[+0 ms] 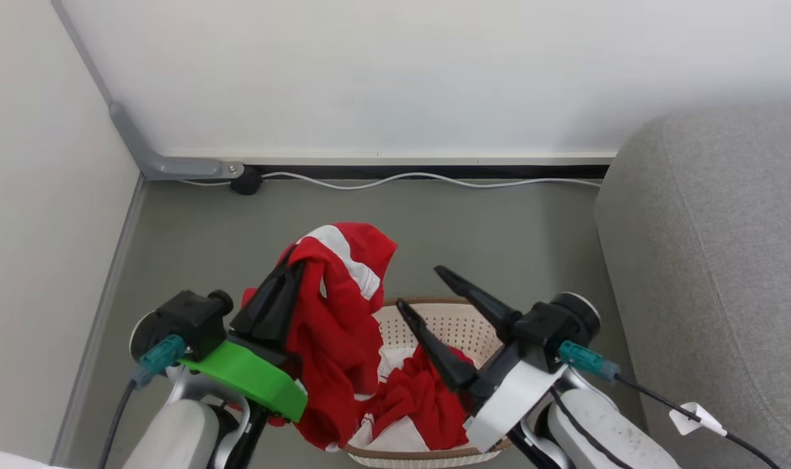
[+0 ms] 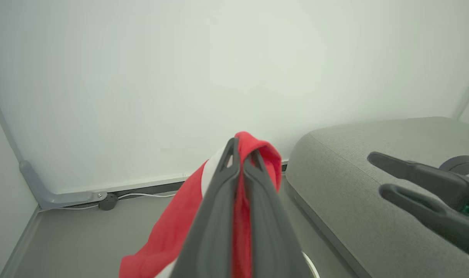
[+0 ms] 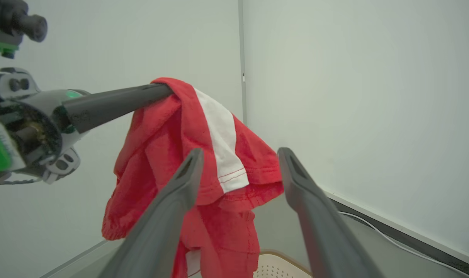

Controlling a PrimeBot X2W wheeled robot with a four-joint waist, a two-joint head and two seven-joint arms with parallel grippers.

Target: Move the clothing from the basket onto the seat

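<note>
Head view: left claw (image 1: 291,268) clamped tight on the red garment (image 1: 333,312), hoisted over the basket (image 1: 454,326), tail trailing inside. Right claw (image 1: 420,286) gapes wide, empty. The seat (image 1: 715,260) sits far right.

Left wrist view: only a thin pinch of cloth, so a fast swing could shake it loose.

Right wrist view: limp, crumpled red with a white stripe. The dangling hem could snag the basket.
</note>
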